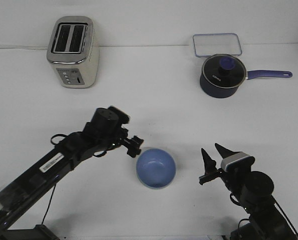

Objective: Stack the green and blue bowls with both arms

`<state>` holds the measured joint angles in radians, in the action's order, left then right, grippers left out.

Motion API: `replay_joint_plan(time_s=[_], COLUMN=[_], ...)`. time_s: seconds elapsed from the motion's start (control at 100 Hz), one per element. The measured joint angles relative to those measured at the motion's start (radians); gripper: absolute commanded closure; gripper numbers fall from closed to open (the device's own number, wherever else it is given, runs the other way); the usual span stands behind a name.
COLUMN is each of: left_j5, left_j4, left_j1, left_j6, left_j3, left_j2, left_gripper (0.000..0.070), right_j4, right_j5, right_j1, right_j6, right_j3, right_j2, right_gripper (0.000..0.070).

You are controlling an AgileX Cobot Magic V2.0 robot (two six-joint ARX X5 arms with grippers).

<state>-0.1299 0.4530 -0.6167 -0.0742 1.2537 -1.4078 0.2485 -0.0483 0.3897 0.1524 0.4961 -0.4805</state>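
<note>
Right gripper open, near blue bowl on table. Left gripper just beside rim, state unclear. Bowl likely light, rigid, smooth: pinch rim. Green bowl unseen.

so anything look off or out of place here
No spill, tipping or damage shows. The blue bowl sits upright between the left gripper and the open right gripper. One oddity: no separate green bowl is in view, so I can't tell whether it is nested under the blue one or missing.
</note>
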Motion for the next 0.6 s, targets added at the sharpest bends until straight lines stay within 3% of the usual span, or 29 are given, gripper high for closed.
replay_joint_plan(time_s=[0.09, 0.14, 0.27, 0.32, 0.39, 0.6], left_j5=[0.104, 0.142, 0.181, 0.185, 0.185, 0.186], left_j4=[-0.035, -0.046, -0.033, -0.008, 0.021, -0.076], left_j1=[0.063, 0.099, 0.195, 0.237, 0.285, 0.401], left_j6=[0.011, 0.013, 0.015, 0.018, 0.024, 0.061], left_j3=[0.0, 0.002, 0.005, 0.005, 0.005, -0.148], left_j2=[0.093, 0.14, 0.242, 0.28, 0.322, 0.51], left_gripper=[0.0223, 0.0278, 0.0568, 0.07, 0.0687, 0.0686], right_j4=[0.0, 0.0, -0.011, -0.017, -0.019, -0.01], right_j5=[0.024, 0.034, 0.048, 0.048, 0.048, 0.101], right_j1=[0.0, 0.0, 0.0, 0.0, 0.0, 0.0], right_j6=[-0.003, -0.007, -0.011, -0.014, -0.014, -0.016], right_j3=[0.0, 0.0, 0.0, 0.0, 0.0, 0.0], right_j2=[0.0, 0.0, 0.0, 0.002, 0.014, 0.124], right_gripper=[0.0358, 0.0358, 0.0369, 0.0465, 0.07, 0.0694])
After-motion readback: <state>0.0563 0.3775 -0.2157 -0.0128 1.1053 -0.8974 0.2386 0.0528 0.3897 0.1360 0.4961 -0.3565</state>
